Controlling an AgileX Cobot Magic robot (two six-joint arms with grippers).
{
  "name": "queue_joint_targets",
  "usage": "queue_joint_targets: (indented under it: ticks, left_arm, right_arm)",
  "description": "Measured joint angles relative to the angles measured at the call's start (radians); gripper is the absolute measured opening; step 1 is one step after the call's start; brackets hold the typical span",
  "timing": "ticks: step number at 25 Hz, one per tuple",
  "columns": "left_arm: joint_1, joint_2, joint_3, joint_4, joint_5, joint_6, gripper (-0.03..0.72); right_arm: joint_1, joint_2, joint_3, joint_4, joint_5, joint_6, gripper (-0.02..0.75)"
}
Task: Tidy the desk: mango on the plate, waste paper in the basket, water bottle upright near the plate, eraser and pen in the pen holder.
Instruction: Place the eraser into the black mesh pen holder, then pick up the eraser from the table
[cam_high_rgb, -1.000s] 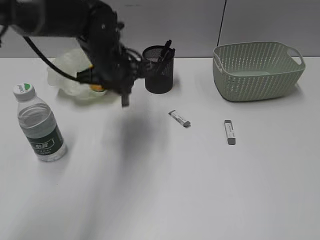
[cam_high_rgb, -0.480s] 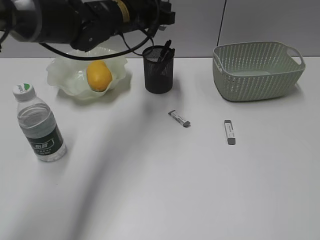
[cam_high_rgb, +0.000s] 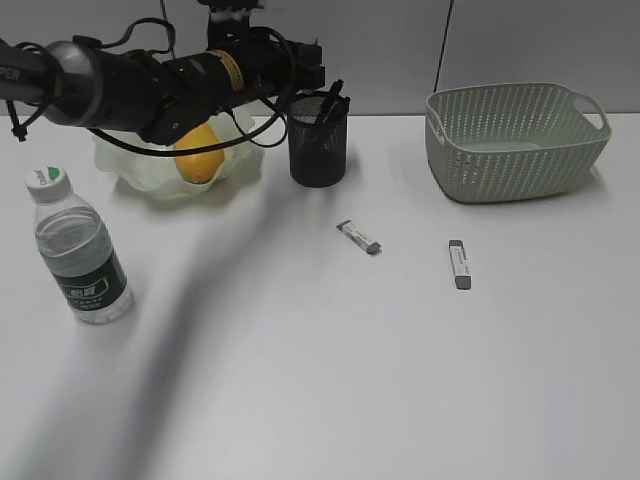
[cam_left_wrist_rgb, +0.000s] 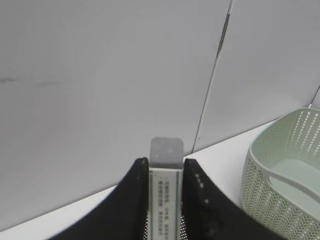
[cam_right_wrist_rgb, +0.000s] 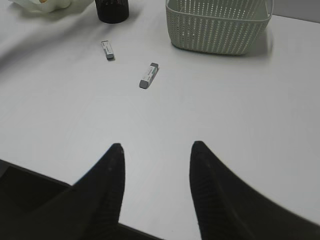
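Note:
My left gripper (cam_high_rgb: 314, 72) is shut on a grey-tipped, white-sleeved eraser (cam_left_wrist_rgb: 166, 150) and hovers just above the black mesh pen holder (cam_high_rgb: 318, 140), which has pens in it. Two more erasers lie on the desk, one in the middle (cam_high_rgb: 358, 237) and one further right (cam_high_rgb: 459, 264). The mango (cam_high_rgb: 200, 152) sits in the wavy green plate (cam_high_rgb: 130, 160). The water bottle (cam_high_rgb: 78, 250) stands upright at the left. The green basket (cam_high_rgb: 515, 140) is at the back right. No waste paper is in view. My right gripper (cam_right_wrist_rgb: 156, 150) is open and empty, high over the near desk.
The left arm stretches from the left edge over the plate to the pen holder. In the right wrist view the two erasers (cam_right_wrist_rgb: 107, 49) (cam_right_wrist_rgb: 149, 75), the basket (cam_right_wrist_rgb: 220, 30) and the pen holder (cam_right_wrist_rgb: 112, 10) lie ahead. A grey wall stands behind the desk.
The left arm swung up from in front of the plate and rightward to above the pen holder, uncovering the mango. The things on the desk have not moved.

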Motion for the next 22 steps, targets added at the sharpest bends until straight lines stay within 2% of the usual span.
queue_joint_targets:
  ticks: [2, 6, 9, 11, 14, 19, 22]
  left_arm:
    - [0.0, 0.0, 0.0, -0.001, -0.001, 0.0, 0.211]
    - [0.0, 0.0, 0.0, -0.017, -0.001, 0.0, 0.38]
    - [0.0, 0.0, 0.0, -0.038, 0.002, 0.0, 0.438]
    - [0.0, -0.017, 0.0, -0.042, 0.04, 0.0, 0.449]
    - [0.0, -0.11, 0.002, -0.033, 0.211, 0.0, 0.435]
    - [0.0, -0.375, 0.002, 0.013, 0.786, 0.002, 0.368]
    - [0.001, -0.515, 0.085, 0.025, 1.028, 0.051, 0.354]
  right_arm:
    - [0.0, 0.0, 0.0, 0.0, 0.0, 0.0, 0.348]
    - [0.0, 0.0, 0.0, 0.0, 0.0, 0.0, 0.348]
    - [0.0, 0.0, 0.0, 0.0, 0.0, 0.0, 0.348]
    - [0.0, 0.0, 0.0, 0.0, 0.0, 0.0, 0.348]
    - [0.0, 0.0, 0.0, 0.0, 0.0, 0.0, 0.348]
    - [0.0, 0.0, 0.0, 0.0, 0.0, 0.0, 0.348]
    - [0.0, 0.0, 0.0, 0.0, 0.0, 0.0, 0.348]
